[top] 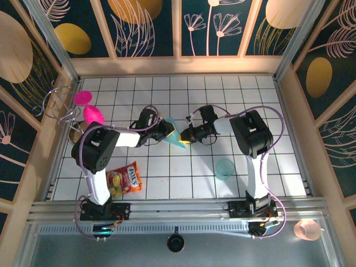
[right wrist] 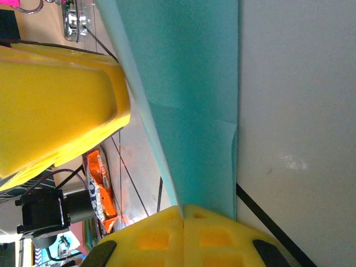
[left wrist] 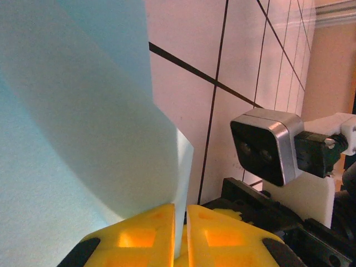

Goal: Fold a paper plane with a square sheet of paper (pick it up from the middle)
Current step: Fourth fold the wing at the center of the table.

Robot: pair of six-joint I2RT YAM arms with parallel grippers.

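Observation:
The light-blue sheet of paper [top: 176, 135], folded into a pointed, dart-like paper plane shape, rests between both grippers on the middle of the tiled table. My left gripper [top: 168, 132] holds it from the left and my right gripper [top: 184, 137] from the right, close together. In the left wrist view the paper [left wrist: 83, 111] runs down into the narrow slit between the yellow fingers of the left gripper [left wrist: 181, 214]. In the right wrist view the paper [right wrist: 194, 83] has its folded edge pinched in the shut right gripper [right wrist: 183, 210], with the left gripper's yellow finger [right wrist: 55, 105] beside it.
A translucent teal cup [top: 225, 168] stands on the table in front of the right arm. An orange snack bag [top: 125, 181] lies near the left arm's base. Pink objects [top: 89, 108] and a wire rack [top: 55, 103] sit at the far left edge.

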